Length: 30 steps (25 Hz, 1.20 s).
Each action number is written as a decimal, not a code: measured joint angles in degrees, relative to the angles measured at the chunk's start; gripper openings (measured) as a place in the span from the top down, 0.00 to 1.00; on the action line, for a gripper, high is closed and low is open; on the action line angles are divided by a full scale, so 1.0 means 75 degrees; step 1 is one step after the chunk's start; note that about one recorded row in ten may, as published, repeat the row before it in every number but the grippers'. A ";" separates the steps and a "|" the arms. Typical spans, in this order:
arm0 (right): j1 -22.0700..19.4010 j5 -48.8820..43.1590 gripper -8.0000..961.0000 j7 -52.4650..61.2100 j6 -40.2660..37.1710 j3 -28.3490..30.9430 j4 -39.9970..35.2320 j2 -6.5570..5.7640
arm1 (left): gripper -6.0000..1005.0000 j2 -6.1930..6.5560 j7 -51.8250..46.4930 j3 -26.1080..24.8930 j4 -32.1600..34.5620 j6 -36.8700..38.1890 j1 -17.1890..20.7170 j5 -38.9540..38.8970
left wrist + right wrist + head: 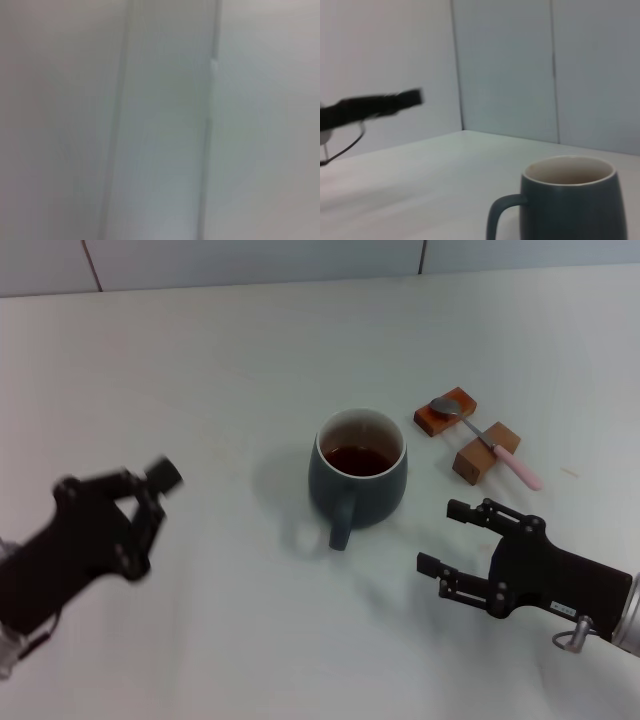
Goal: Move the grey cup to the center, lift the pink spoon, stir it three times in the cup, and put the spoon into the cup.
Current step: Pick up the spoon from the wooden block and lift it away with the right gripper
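The grey cup (360,480) stands upright in the middle of the white table, with dark reddish-brown liquid inside and its handle toward me. It also shows in the right wrist view (570,205). The pink spoon (487,441) lies across two brown wooden blocks to the right of the cup, its metal bowl on the far block. My right gripper (440,535) is open and empty, low over the table, in front and to the right of the cup. My left gripper (150,490) hangs to the left of the cup, apart from it, holding nothing. It also shows in the right wrist view (380,104).
The two wooden blocks (445,412) (486,452) sit close to the cup's right side. A tiled wall (300,260) runs along the table's far edge. The left wrist view shows only a pale blurred surface.
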 joint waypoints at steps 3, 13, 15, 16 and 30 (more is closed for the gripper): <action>-0.0074 0.0006 0.19 -0.0009 -0.0023 0.0109 -0.0001 0.0001 | 0.94 -0.0023 0.0034 0.0623 0.0226 0.0214 -0.0009 0.0001; -0.0416 0.0080 0.19 -0.0020 -0.0056 0.0229 -0.0014 0.0015 | 0.78 -0.0227 0.0054 0.1496 0.0761 0.0315 0.0062 -0.0003; -0.0435 0.0087 0.19 -0.0021 -0.0057 0.0230 -0.0009 0.0020 | 0.74 -0.0300 0.0055 0.1526 0.0888 0.0300 0.0051 -0.0003; -0.0441 0.0088 0.19 -0.0022 -0.0058 0.0230 -0.0006 0.0023 | 0.71 -0.0330 0.0057 0.1561 0.0954 0.0275 0.0051 -0.0004; -0.0581 0.0166 0.19 -0.0024 -0.0020 0.0237 0.0042 0.0018 | 0.30 -0.0397 0.0455 0.1919 0.1055 -0.0428 0.0079 -0.0003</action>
